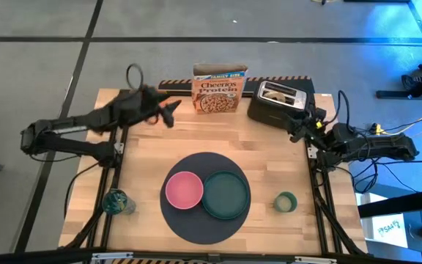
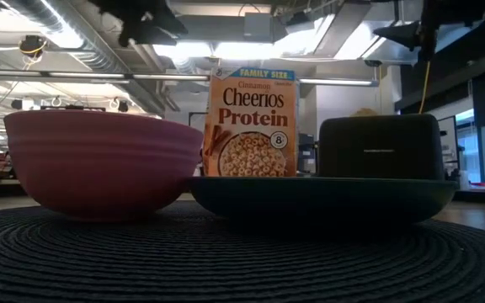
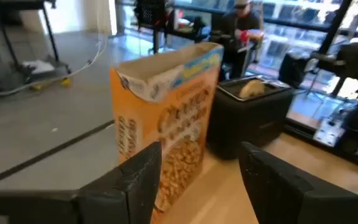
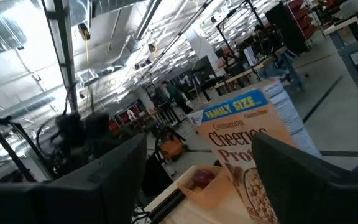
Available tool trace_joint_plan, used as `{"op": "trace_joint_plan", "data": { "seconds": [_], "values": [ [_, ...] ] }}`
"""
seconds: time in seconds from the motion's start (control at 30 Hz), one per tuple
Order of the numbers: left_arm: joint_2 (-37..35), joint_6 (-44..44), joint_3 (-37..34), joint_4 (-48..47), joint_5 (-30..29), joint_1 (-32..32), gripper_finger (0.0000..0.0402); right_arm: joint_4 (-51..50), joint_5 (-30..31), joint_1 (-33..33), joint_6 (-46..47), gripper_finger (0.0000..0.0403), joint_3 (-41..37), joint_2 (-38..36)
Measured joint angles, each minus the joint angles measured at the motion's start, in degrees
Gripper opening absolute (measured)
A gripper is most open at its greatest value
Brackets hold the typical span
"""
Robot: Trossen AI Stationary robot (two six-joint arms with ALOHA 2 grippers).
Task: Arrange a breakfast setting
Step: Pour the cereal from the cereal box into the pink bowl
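Observation:
The round dark grey mat (image 1: 196, 220) lies at the table's near middle. On it the pink bowl (image 1: 184, 189) and the dark green plate (image 1: 226, 193) stand side by side; both also show in the low view, the bowl (image 2: 99, 160) and the plate (image 2: 327, 198). The small pale-green cup (image 1: 285, 201) stands on the table right of the mat. A bagel-like piece (image 3: 252, 89) sticks out of the toaster's slot. A small red piece (image 4: 201, 178) lies in an orange container left of the cereal box. My left gripper (image 1: 173, 110) is open, left of the cereal box. My right gripper (image 1: 296, 126) is open, beside the toaster. I cannot make out the spoon.
A Cheerios cereal box (image 1: 219, 92) stands upright at the far middle, with a black toaster (image 1: 280, 101) to its right. A clear glass (image 1: 116, 200) stands near the table's near left corner. A person (image 3: 244, 22) is in the room beyond the table.

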Motion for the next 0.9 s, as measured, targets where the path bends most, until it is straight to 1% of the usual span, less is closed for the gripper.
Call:
{"op": "trace_joint_plan", "data": {
  "seconds": [0.07, 0.17, 0.23, 0.27, 0.33, 0.47, 0.57, 0.63, 0.7, 0.77, 0.8, 0.9],
  "values": [
    [2.9, -0.8, 3.8, -1.9, 5.8, 3.9, 0.0212, 0.0, -0.1, 0.0, -0.1, 0.0284, 1.6, 2.1],
    [6.7, -2.9, 8.9, -3.8, 16.1, 9.9, 0.0212, -0.3, -0.1, 0.0, -1.2, 0.0280, 3.8, 5.2],
    [8.7, -3.0, 11.6, -4.9, 20.5, 13.2, 0.0212, -0.3, -0.1, 0.0, -2.2, 0.0279, 4.7, 6.6],
    [9.6, -2.8, 12.7, -5.4, 21.5, 14.6, 0.0212, -0.3, -0.1, 0.0, -2.6, 0.0279, 5.0, 7.3],
    [11.1, -0.7, 14.2, -5.8, 21.5, 16.6, 0.0212, 0.0, -0.1, 0.0, -3.0, 0.0279, 5.7, 8.7],
    [12.8, 7.1, 15.2, -5.4, 18.3, 19.3, 0.0212, 0.3, -0.3, 0.0, -3.2, 0.0278, 6.0, 9.7],
    [14.1, 12.7, 15.2, -6.6, 17.8, 20.6, 0.0212, 0.3, -0.3, 0.0, -3.9, 0.0278, 6.0, 9.7],
    [14.9, 14.9, 15.2, -8.4, 17.8, 21.0, 0.0212, 0.2, 0.5, 0.0, -4.4, 0.0278, 6.0, 9.7],
    [15.8, 14.3, 15.2, -11.1, 17.3, 21.6, 0.0212, 0.2, 0.9, 0.0, -4.9, 0.0278, 6.0, 9.7],
    [17.2, 11.8, 15.2, -13.5, 17.4, 22.7, 0.0212, -0.1, 0.9, 0.0, -5.2, 0.0278, 6.0, 9.7],
    [18.1, 11.2, 15.2, -14.6, 18.3, 23.4, 0.0212, -0.4, 0.9, 0.0, -5.3, 0.0278, 6.0, 9.7],
    [21.0, 10.8, 15.2, -16.0, 23.4, 25.7, 0.0212, -1.8, 0.9, 0.0, -5.3, 0.0278, 6.0, 9.8]
  ]
}}
